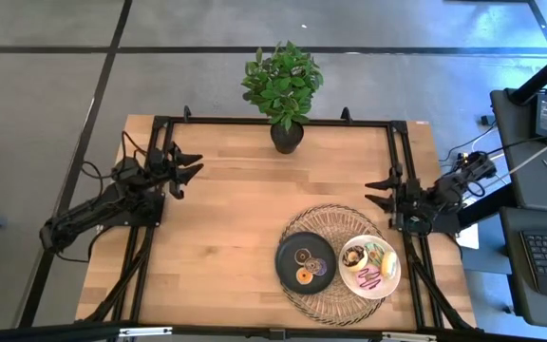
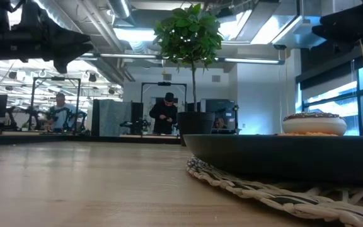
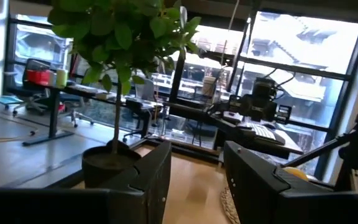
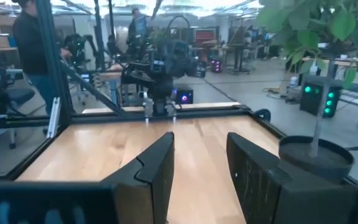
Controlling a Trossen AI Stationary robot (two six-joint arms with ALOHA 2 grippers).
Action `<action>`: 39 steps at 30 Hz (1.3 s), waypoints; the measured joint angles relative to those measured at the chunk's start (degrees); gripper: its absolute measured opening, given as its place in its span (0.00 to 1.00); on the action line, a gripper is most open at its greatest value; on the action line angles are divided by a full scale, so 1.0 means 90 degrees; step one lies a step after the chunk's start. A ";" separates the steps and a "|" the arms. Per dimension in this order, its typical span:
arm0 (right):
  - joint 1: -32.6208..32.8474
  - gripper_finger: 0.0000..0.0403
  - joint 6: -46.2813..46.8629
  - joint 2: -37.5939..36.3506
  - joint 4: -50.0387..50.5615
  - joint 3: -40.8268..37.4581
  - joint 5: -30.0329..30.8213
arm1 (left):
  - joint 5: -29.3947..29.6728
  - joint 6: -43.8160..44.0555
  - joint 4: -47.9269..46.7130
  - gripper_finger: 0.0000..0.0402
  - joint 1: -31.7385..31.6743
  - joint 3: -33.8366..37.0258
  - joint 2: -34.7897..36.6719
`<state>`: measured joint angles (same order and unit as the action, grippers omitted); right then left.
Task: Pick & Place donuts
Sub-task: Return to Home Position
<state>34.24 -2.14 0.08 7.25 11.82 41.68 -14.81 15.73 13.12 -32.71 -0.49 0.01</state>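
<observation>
The donuts sit on two plates in the high view. The mini donuts [image 1: 306, 266] lie on the round black plate [image 1: 288, 249]; the larger donuts [image 1: 368, 266] lie on the round white plate [image 1: 393, 282]. Both plates rest on a woven mat near the table's near right. In the low view a chocolate-iced donut [image 2: 312, 117] shows above the black plate's rim. My left gripper [image 1: 194, 165] hovers open over the table's far left. My right gripper [image 1: 376, 192] hovers open at the right edge, just beyond the plates.
A potted plant [image 1: 285, 87] stands at the middle of the far edge. The woven mat [image 1: 330, 220] spreads under both plates. A black frame [image 1: 273, 122] runs along the table's edges. People stand in the room beyond the table.
</observation>
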 joint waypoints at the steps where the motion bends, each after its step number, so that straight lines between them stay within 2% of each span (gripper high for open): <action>1: 0.0000 0.37 -0.0035 0.0000 -0.0144 -0.0092 0.0046 | 0.0014 0.0000 -0.0022 0.36 0.0000 0.0000 0.0000; 11: -0.0002 0.37 -0.0569 0.0000 -0.1815 -0.0952 0.0158 | 0.0017 -0.0002 -0.0077 0.36 0.0003 0.0000 0.0000; 14: -0.0028 0.37 -0.0623 0.0000 -0.1988 -0.1135 0.0186 | 0.0017 -0.0002 -0.0155 0.36 0.0004 0.0000 0.0000; 18: -0.0314 0.37 -0.0181 0.0003 -0.1782 -0.1271 0.0112 | 0.0018 -0.0002 -0.0155 0.36 0.0004 0.0000 0.0000; 22: -0.0879 0.37 -0.0123 0.0005 -0.1713 -0.1271 -0.0608 | 0.0019 -0.0002 -0.0157 0.36 0.0002 0.0000 0.0000; 26: -0.1673 0.37 -0.0111 0.0005 -0.1696 -0.1271 -0.1048 | 0.0019 0.0000 -0.0158 0.36 0.0002 0.0000 0.0000; 33: -0.3081 0.37 0.0069 0.0002 -0.1689 -0.1271 -0.2802 | 0.0060 -0.0148 -0.0250 0.36 0.0005 0.0001 0.0000; 35: -0.3441 0.37 0.0152 0.0002 -0.1691 -0.1271 -0.2923 | 0.0282 -0.0154 -0.0339 0.36 0.0005 0.0000 0.0000; 39: -0.3992 0.37 0.0324 0.0002 -0.1734 -0.1271 -0.3133 | 0.1159 -0.0106 -0.0766 0.36 0.0035 0.0002 0.0000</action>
<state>-1.69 0.78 0.10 -8.35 0.38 13.48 -4.37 14.77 6.22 -32.40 -0.47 0.01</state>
